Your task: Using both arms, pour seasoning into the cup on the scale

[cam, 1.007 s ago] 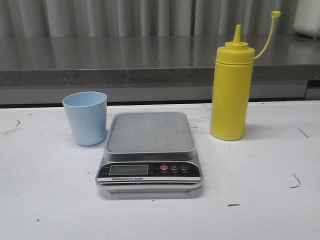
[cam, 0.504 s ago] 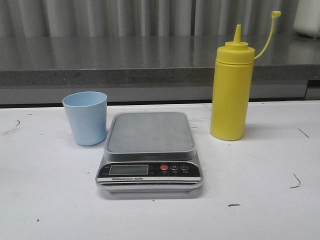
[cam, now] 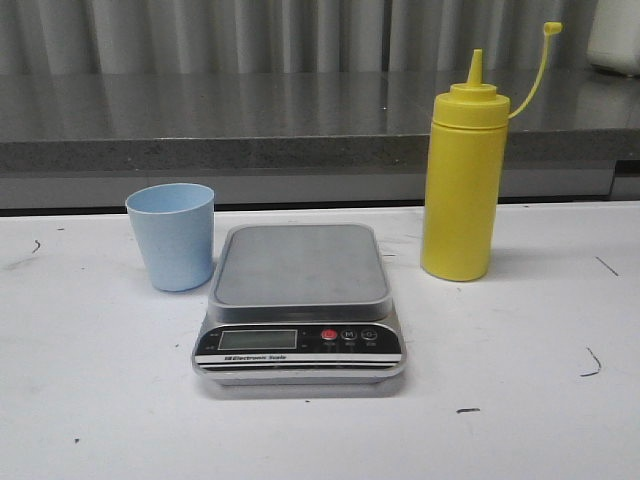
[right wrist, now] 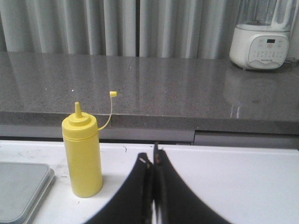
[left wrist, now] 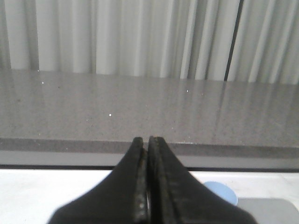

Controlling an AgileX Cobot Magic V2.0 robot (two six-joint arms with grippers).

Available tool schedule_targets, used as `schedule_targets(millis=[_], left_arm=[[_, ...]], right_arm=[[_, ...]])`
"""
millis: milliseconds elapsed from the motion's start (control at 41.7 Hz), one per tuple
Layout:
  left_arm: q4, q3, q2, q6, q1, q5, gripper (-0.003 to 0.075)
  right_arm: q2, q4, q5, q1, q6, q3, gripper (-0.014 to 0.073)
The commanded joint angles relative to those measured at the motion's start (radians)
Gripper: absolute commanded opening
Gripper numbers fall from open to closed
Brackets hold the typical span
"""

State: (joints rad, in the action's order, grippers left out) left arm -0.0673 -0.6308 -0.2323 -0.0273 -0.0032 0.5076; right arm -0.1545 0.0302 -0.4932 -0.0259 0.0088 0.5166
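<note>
1. The white bench [cam: 90, 400] is seen across the front view, scuffed with a few dark marks; behind it a grey speckled counter [cam: 200, 120] runs the full width, backed by pale curtains [cam: 250, 35].
2. The scale [cam: 300, 300] is placed at the centre of the bench, flat, its grey steel platform bare. The black front panel faces the camera, with the LCD display [cam: 257, 339] and, just right of it, the red button [cam: 329, 336].
3. The seasoning [cam: 462, 180] is stood upright on the bench to the right of the scale and slightly behind it, apart from it. Its nozzle is uncapped; the thin tethered cap [cam: 551, 28] is held up and out to the right.
4. The cup [cam: 171, 236] is stood upright, mouth up, on the bench just left of the scale's rear corner; it is not on the platform.
5. A white appliance [right wrist: 260, 44] is noted on the counter in the right wrist view.
6. The left hand [left wrist: 148, 140] is recorded with fingers pressed together, nothing between them, held clear above the bench edge; the cup rim is partly visible beyond it.
7. The right hand [right wrist: 153, 158] is likewise closed on nothing, well apart from the seasoning.
</note>
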Motion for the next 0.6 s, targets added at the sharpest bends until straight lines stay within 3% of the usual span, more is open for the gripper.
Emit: schedule_targets(millis=[0, 192, 575], left_arm=[[-0.002, -0.091, -0.092, -0.010, 0.001, 0.015, -0.0020], [-0.002, -0.094, -0.193, -0.010, 0.001, 0.055, -0.0020], [-0.002, -0.086, -0.306, -0.010, 0.001, 0.074, -0.0020]], right_arm=[[-0.095, -0.006, -0.007, 0.006, -0.009, 0.094, -0.0069], [-0.209, -0.006, -0.089, 0.006, -0.009, 0.121, -0.0069], [-0.326, -0.030, -0.090, 0.006, -0.019, 0.104, -0.0065]])
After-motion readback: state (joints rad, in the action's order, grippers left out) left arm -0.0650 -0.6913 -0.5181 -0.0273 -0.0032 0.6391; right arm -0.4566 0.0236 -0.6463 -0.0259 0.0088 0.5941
